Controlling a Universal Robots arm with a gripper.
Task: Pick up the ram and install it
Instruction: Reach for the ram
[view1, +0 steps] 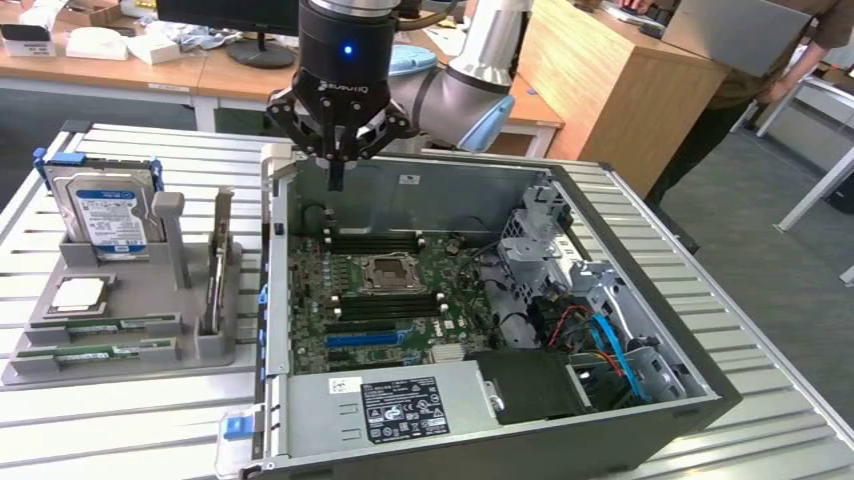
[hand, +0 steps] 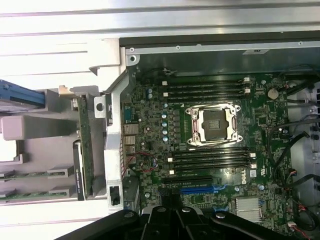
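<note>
Nearest, by the near-left corner of the slatted table (view1: 761, 330), a grey holder (view1: 134, 360) carries the ram (view1: 104, 324). It stands on its long edge in a groove with its long axis running along the table's near edge, roughly parallel to the dark memory slots (view1: 384, 243) on the motherboard (view1: 400, 290). A second stick (view1: 83, 353) of the same kind stands just beside it, nearer the edge, and I cannot tell which one is meant. Beyond them in the holder stand an upright card (view1: 220, 255) and a hard drive (view1: 110, 215). The open case (view1: 641, 330) fills the middle of the table. The gripper (view1: 336, 180) hangs over the inside of the case with its fingers pressed together and nothing between them. From there the ram lies well apart, toward the exterior view's left and the near edge, outside the case and past its left wall. The chips and label on the sticks are too small to read. In the wrist view the holder (hand: 45, 135) is cut off, and the sticks appear as thin green strips.
</note>
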